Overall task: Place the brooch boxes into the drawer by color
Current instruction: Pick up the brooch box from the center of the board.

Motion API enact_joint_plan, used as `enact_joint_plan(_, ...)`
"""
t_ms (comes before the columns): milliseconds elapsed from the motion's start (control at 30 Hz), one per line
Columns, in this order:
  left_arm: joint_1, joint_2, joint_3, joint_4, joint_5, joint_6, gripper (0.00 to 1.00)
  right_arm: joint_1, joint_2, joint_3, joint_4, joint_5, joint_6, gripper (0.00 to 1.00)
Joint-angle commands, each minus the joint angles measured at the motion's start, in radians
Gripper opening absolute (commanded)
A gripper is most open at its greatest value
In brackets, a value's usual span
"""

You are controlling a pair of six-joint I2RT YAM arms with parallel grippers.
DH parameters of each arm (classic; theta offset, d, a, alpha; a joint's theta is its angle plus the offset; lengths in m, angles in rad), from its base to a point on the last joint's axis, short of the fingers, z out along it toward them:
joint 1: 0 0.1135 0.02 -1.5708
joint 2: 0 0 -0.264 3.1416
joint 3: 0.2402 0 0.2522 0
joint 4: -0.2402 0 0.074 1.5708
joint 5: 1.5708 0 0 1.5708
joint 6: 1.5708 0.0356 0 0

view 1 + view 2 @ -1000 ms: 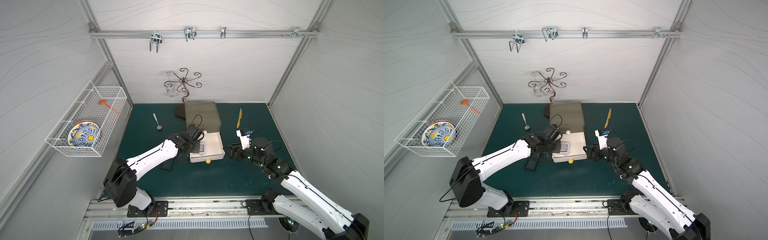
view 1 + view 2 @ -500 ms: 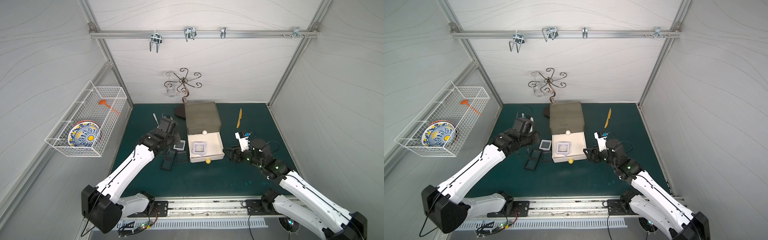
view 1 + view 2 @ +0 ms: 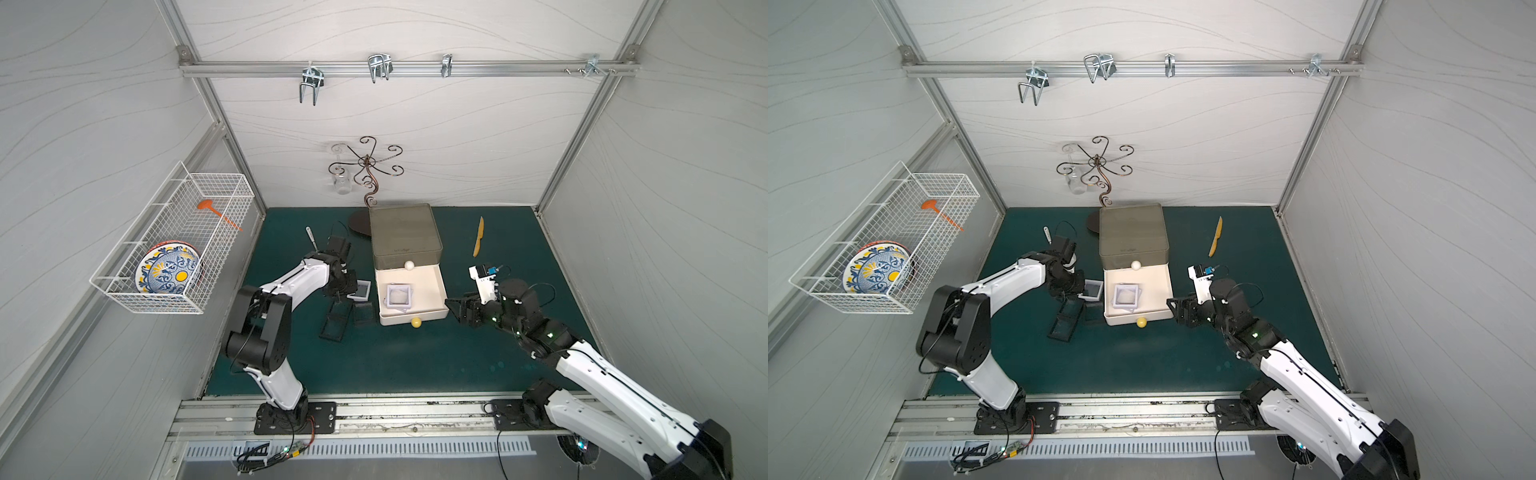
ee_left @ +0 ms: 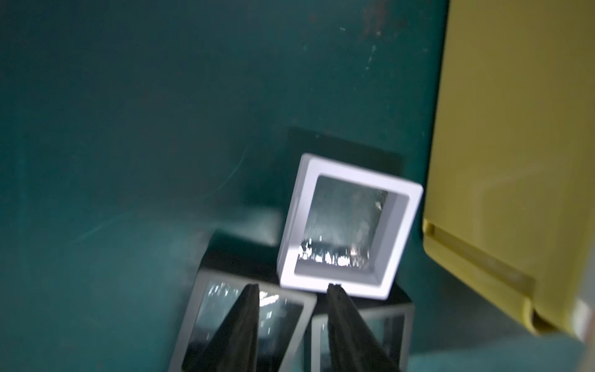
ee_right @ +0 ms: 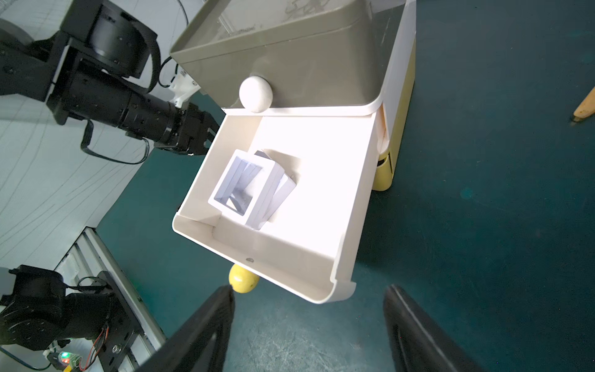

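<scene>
Two black boxes [image 3: 333, 326] [image 3: 364, 313] lie flat on the green mat [image 3: 415, 365], directly under the left gripper [image 4: 294, 286]. Its fingers stand a little apart with nothing between them. Just past its fingertips, a white box [image 4: 349, 225] rests tilted, its near edge propped on the black boxes. One fingertip is at or nearly at that edge, but the wrist view is too blurred to tell whether they touch. To the right of that box stands the chest [image 3: 403, 237]. Its white drawer [image 3: 432, 286] is out, and a loose stack of white boxes [image 3: 398, 297] sits inside, nearer the left gripper's side. A yellow knob [image 5: 243, 278] shows under the drawer front. The right gripper [image 3: 454, 310] sits low at the drawer's other front corner and points at it. Its fingers are spread wide and empty, with the corner straight ahead and the yellow knob just beside one fingertip.
</scene>
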Motion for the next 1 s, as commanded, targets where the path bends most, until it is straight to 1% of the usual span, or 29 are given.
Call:
enact_joint_plan(0,0.005,0.046,0.080,0.029,-0.001,0.040,0.39,-0.003,-0.016,-0.020,0.012,0.021,-0.005,0.78)
enact_joint_plan(167,0.007,0.101,0.122,0.011,-0.032,0.052,0.39,-0.003,-0.008,-0.026,0.011,0.024,-0.005,0.78)
enact_joint_plan(300,0.008,0.123,0.128,0.007,-0.049,0.057,0.39,-0.003,0.006,-0.021,0.013,0.022,-0.010,0.78)
enact_joint_plan(467,0.009,0.152,0.127,0.004,-0.068,0.063,0.35,-0.004,0.020,-0.013,0.017,0.023,-0.016,0.78)
enact_joint_plan(533,0.010,0.157,0.124,0.004,-0.066,0.066,0.31,-0.004,0.024,-0.014,0.020,0.023,-0.016,0.78)
enact_joint_plan(567,0.010,0.157,0.124,0.002,-0.067,0.066,0.27,-0.004,0.027,-0.013,0.022,0.023,-0.015,0.79)
enact_joint_plan(733,0.010,0.126,0.106,0.001,-0.087,0.062,0.03,-0.004,0.038,-0.012,0.032,0.017,-0.010,0.78)
enact_joint_plan(767,0.009,0.115,0.100,0.003,-0.096,0.060,0.00,-0.003,0.038,-0.010,0.030,0.016,-0.010,0.78)
enact_joint_plan(900,0.010,0.085,0.101,-0.012,-0.119,0.055,0.00,-0.003,0.039,0.000,0.027,0.012,-0.011,0.78)
enact_joint_plan(967,0.010,0.044,0.095,-0.019,-0.126,0.046,0.00,-0.003,0.037,0.006,0.023,0.015,-0.014,0.78)
